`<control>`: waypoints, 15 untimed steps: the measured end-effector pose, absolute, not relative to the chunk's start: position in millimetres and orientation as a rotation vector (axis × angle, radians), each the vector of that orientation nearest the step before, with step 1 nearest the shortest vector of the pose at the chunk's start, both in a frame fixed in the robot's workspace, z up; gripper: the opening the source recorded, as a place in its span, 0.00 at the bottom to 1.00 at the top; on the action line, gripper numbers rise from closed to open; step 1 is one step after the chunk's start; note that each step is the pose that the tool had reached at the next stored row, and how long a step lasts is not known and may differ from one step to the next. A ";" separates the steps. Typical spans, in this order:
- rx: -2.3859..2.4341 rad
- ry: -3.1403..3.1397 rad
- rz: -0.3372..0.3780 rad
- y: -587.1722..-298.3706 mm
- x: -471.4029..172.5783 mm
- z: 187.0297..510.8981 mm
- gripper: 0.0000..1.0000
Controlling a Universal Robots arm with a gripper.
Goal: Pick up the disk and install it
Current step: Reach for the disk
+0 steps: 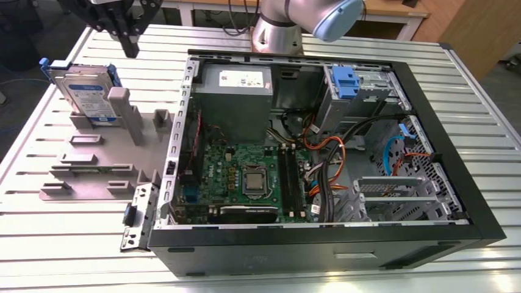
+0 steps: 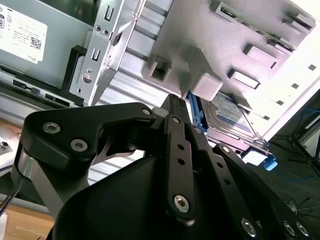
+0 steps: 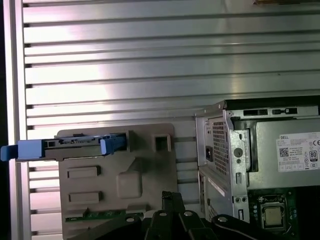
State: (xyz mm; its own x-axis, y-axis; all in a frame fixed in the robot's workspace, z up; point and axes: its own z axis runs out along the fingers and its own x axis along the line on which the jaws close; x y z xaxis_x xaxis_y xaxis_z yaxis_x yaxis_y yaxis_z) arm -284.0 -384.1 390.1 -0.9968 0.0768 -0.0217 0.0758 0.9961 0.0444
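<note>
Pick-up stage: disk upright in grey holder, untouched; pincer raised nearby, closed, empty; grasp requires opening over disk's edge

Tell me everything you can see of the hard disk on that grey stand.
The disk is a flat silver rectangle with a blue-and-white label and blue plastic side rails. It stands on edge, leaning slightly, slotted in the grey holder on the table, at the exterior view's left of the open computer case. Only the holder touches it; the gripper hangs above, apart.
</note>
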 end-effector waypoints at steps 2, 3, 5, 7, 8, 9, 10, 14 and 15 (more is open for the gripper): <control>0.119 3.116 0.068 -383.5 -287.4 390.0 0.11; 0.119 3.116 0.068 -383.3 -289.1 389.9 0.11; 0.119 3.116 0.068 -382.8 -292.4 389.8 0.11; 0.119 3.116 0.068 -382.4 -295.7 389.6 0.11; 0.120 3.116 0.068 -382.2 -297.4 389.6 0.11; 0.119 3.116 0.068 -382.0 -299.1 389.5 0.11; 0.120 3.117 0.068 -381.7 -300.5 389.5 0.11; 0.119 3.117 0.068 -380.7 -306.1 389.2 0.11; 0.119 3.117 0.068 -380.5 -307.6 389.1 0.11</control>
State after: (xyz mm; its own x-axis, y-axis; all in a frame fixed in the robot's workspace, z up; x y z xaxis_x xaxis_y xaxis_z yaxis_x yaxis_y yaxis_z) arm -307.6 -380.5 389.1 -0.9968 0.0769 -0.0197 0.0760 0.9961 0.0443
